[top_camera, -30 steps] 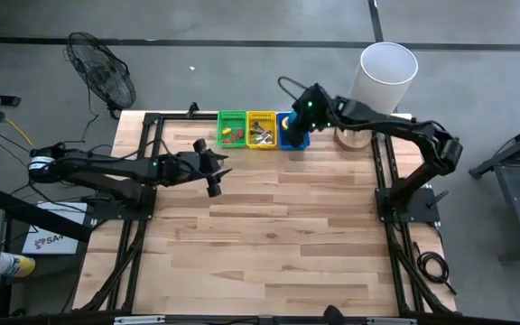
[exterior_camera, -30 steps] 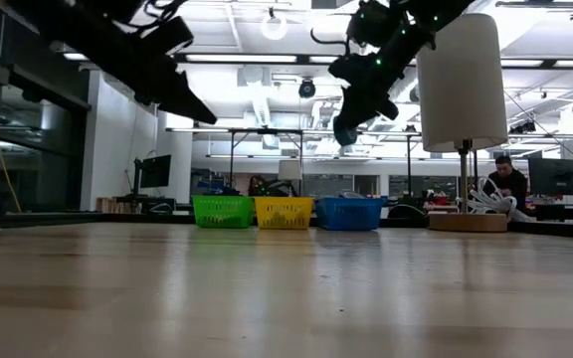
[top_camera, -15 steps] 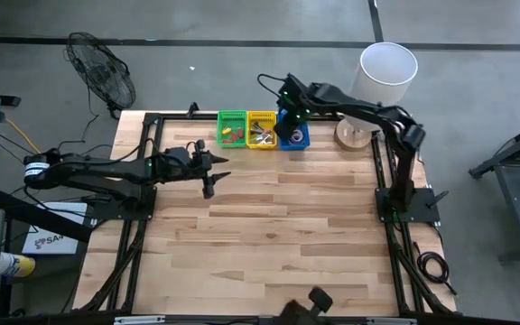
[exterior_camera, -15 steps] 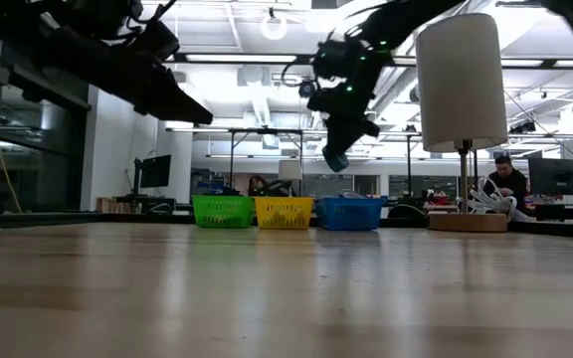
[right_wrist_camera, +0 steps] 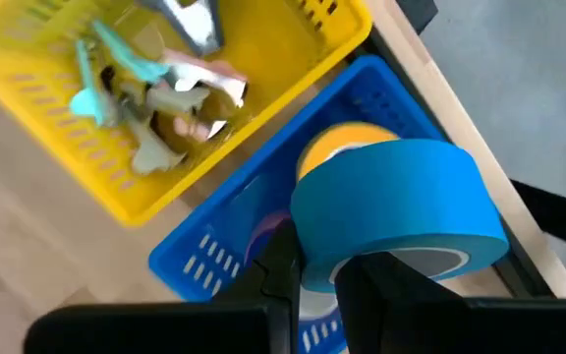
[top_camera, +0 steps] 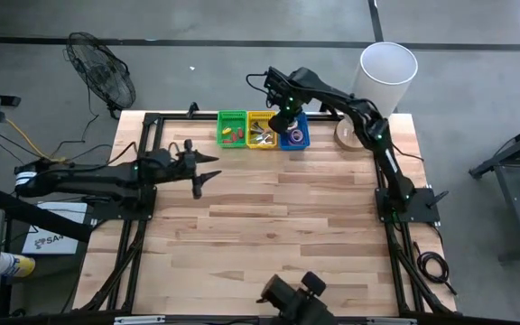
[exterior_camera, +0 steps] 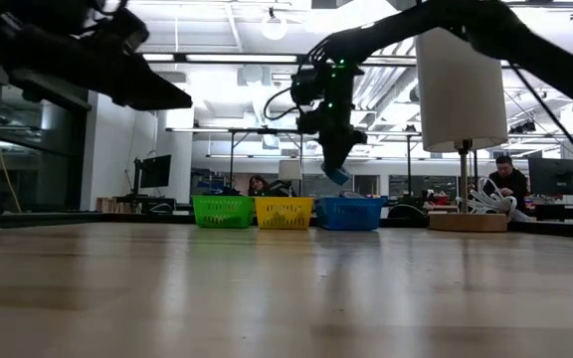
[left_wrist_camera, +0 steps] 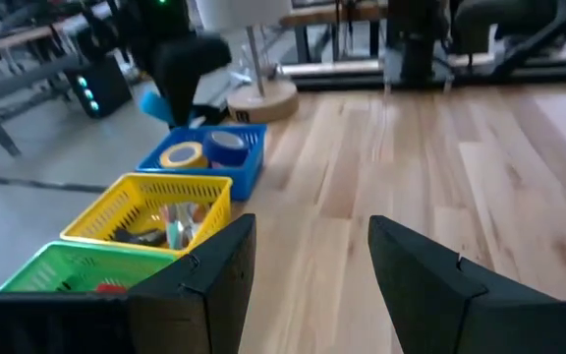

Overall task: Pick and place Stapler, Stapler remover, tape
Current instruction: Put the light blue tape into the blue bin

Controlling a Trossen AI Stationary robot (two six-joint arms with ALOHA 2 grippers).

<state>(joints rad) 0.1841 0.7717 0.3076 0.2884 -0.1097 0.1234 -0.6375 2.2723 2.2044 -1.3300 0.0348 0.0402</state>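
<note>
Blue tape roll (right_wrist_camera: 396, 211) is sitting pinched in your right end effector (top_camera: 286, 120), hovering over the blue basket (top_camera: 297, 137) beside the lamp base (top_camera: 348, 136); left end effector (top_camera: 197, 183) is hanging wide.

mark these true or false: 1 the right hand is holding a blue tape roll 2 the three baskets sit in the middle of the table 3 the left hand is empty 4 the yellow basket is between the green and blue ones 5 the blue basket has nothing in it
1. True. The right hand is shut on a blue tape roll, above the blue basket.
2. False. The baskets stand in a row at the table's far edge.
3. True. The left hand hangs open over bare wood, holding nothing.
4. True. The yellow basket stands between the green basket and the blue one.
5. False. The left wrist view shows a yellow tape roll and another blue roll inside it.
</note>
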